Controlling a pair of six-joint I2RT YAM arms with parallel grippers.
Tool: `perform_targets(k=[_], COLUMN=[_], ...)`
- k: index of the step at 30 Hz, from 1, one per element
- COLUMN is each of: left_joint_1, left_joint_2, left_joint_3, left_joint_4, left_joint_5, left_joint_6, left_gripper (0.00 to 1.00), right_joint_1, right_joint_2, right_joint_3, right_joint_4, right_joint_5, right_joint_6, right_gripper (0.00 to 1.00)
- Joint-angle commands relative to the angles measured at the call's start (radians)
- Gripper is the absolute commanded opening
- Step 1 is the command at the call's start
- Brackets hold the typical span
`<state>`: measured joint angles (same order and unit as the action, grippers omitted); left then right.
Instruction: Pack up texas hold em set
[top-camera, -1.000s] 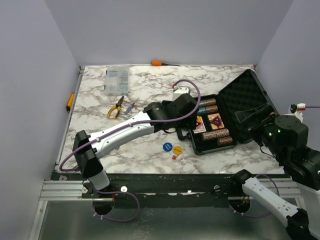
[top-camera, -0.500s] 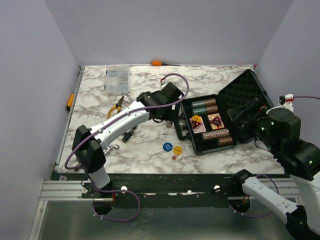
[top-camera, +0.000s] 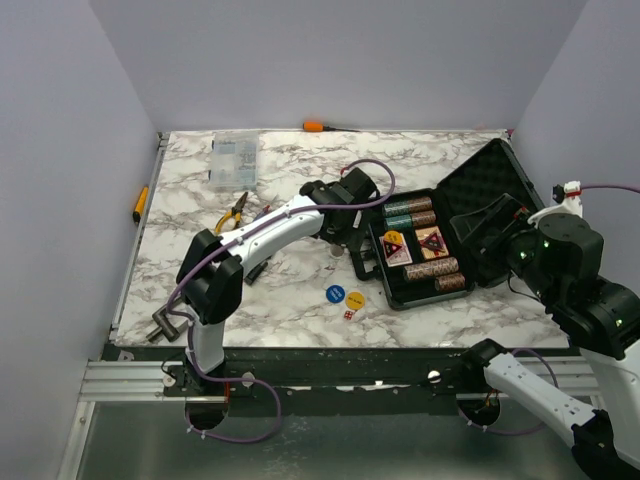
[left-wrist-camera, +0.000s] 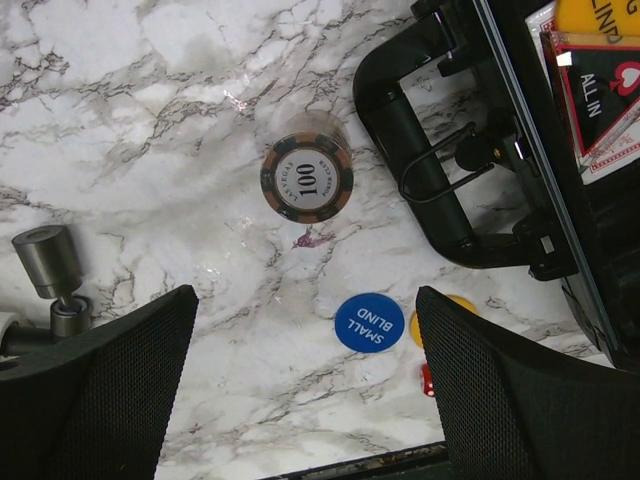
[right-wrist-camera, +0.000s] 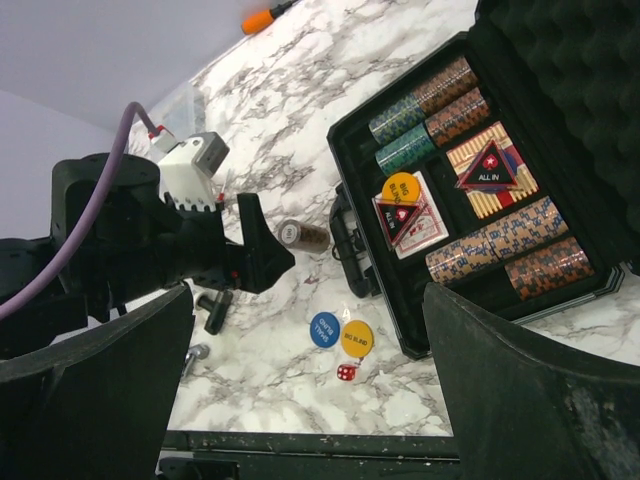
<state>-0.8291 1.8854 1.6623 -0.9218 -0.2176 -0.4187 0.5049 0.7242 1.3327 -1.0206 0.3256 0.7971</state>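
The black hard case (top-camera: 440, 250) lies open at the right, foam lid (top-camera: 500, 180) tipped back; it also shows in the right wrist view (right-wrist-camera: 350, 130). Inside are brown and teal chip stacks (top-camera: 410, 212), two card decks (top-camera: 431, 241) and a yellow disc (right-wrist-camera: 400, 187). A brown chip stack (left-wrist-camera: 307, 178) stands upright on the marble beside the case handle (left-wrist-camera: 420, 170). A blue disc (top-camera: 335, 294), a yellow disc (top-camera: 355, 299) and a red die (top-camera: 348, 314) lie in front. My left gripper (top-camera: 343, 232) hangs open and empty above the loose stack. My right gripper (top-camera: 485, 225) is open and empty over the case.
A clear plastic parts box (top-camera: 233, 160) and yellow-handled pliers (top-camera: 232, 213) lie at the back left. An orange-handled tool (top-camera: 318, 126) rests by the back wall, another (top-camera: 140, 203) at the left edge. A black tool (top-camera: 255, 268) and a metal cylinder (left-wrist-camera: 45, 260) lie left of the discs.
My left arm pulled back from the case's left edge, swung left, then came back right. The loose brown chip stack now shows on the table by the handle. The right arm shifted slightly.
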Motion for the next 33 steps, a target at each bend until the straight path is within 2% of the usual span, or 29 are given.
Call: perform_targets(k=[1,15,19,33], left_joint_1=[0.029,0.083,0.086,0.09], left_joint_2=[0.036,0.155,0.183,0.225], left_joint_3=[0.049,0.128,0.134,0.138], left_joint_4=[-0.008,-0.005,-0.004,0.012], left_joint_5=[0.05,0.113,0.123,0.147], left_joint_6=[0.028,0.021,0.026,0.022], left_gripper=[0.88,0.77,0.72,0.68], right_joint_1=[0.006,0.005,0.005,0.005], right_joint_2=[0.009,0.012,0.018,0.025], right_joint_3=[-0.017,-0.024,-0.028,-0.041], right_joint_4=[0.03,0.029,0.039,0.053], right_joint_5=[-0.011,0.044,0.047,0.057], right_joint_6=[-0.028,-0.043,-0.046,-0.058], right_gripper=[1.0,1.0,1.0,1.0])
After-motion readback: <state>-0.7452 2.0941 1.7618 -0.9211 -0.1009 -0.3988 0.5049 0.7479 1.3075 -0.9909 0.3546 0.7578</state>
